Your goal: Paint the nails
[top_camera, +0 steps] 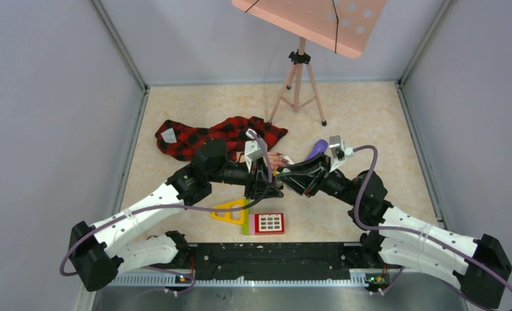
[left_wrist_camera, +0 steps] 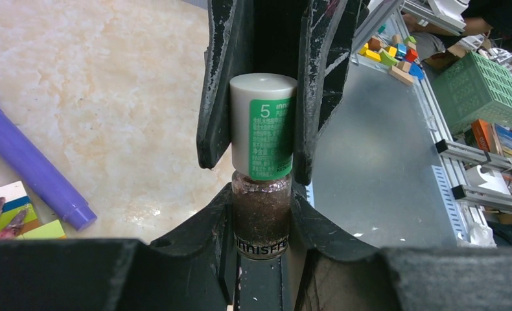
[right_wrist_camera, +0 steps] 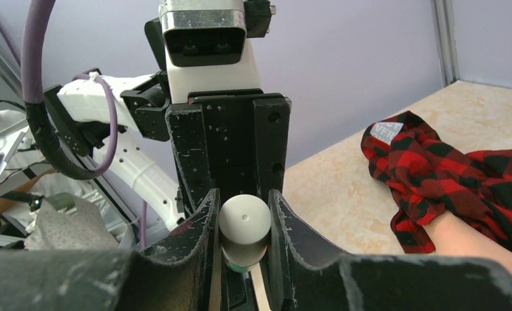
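Nails: tiny, stiff, not clearly seen. Bottle (left_wrist_camera: 261,220), likely light, breakable, clamped at body by left gripper (left_wrist_camera: 261,199); cap (left_wrist_camera: 263,123) pinched by right gripper (right_wrist_camera: 243,210).

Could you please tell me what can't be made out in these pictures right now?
Nails: top view, too small and behind the arms; right wrist view, the mannequin hand is cut off at the lower right corner.
Bottle: top view, hidden between the left gripper and right gripper.
Any brush: all views, hidden under the cap.
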You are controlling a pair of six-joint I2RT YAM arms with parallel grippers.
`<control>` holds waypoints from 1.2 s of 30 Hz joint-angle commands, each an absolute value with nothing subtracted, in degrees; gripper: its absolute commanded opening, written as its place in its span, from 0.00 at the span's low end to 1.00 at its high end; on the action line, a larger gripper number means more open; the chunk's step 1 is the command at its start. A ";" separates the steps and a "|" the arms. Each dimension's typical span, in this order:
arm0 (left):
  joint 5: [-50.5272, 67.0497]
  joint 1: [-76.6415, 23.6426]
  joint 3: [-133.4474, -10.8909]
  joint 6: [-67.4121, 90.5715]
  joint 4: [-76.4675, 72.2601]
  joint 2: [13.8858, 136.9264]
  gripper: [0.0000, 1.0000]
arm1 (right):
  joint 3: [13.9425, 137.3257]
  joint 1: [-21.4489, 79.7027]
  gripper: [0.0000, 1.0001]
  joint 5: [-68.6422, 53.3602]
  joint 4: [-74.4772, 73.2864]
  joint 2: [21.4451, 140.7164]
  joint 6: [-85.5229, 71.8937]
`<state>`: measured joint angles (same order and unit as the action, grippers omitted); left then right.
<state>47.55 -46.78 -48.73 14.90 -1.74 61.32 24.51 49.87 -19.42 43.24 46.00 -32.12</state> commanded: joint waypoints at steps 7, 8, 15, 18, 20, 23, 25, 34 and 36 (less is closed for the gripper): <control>44.13 -46.95 -48.95 12.54 -5.95 57.58 0.00 | 26.85 54.13 0.00 -15.03 40.23 49.10 -29.81; 43.99 -47.01 -49.02 12.44 -5.79 57.47 0.00 | 27.03 54.37 0.00 -14.69 39.92 49.16 -29.60; 41.39 -46.98 -48.34 11.78 -5.49 55.50 0.00 | 26.77 56.59 0.00 -11.83 39.98 50.70 -28.76; 41.01 -47.00 -48.34 11.58 -5.41 55.21 0.00 | 26.72 58.03 0.00 -10.05 39.96 51.37 -28.03; 40.35 -46.99 -48.39 11.29 -5.03 55.09 0.00 | 26.79 58.66 0.00 -9.96 40.60 52.15 -28.24; 39.18 -46.94 -48.19 10.91 -4.74 54.32 0.00 | 26.86 59.39 0.00 -9.89 41.72 53.33 -28.85; 38.09 -46.94 -47.98 10.81 -4.59 53.79 0.00 | 26.83 59.84 0.00 -9.82 42.61 54.19 -29.31; 28.58 -46.96 -47.55 8.11 -2.12 51.46 0.00 | 27.96 60.38 0.00 -4.86 37.78 56.94 -33.09; 25.87 -46.95 -47.55 7.71 -1.34 51.14 0.00 | 28.76 60.30 0.00 -3.08 35.07 57.67 -34.02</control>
<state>32.80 -46.68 -46.15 9.58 6.42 53.28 26.89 58.37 -3.42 45.80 55.00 -31.79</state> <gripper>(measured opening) 0.338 0.233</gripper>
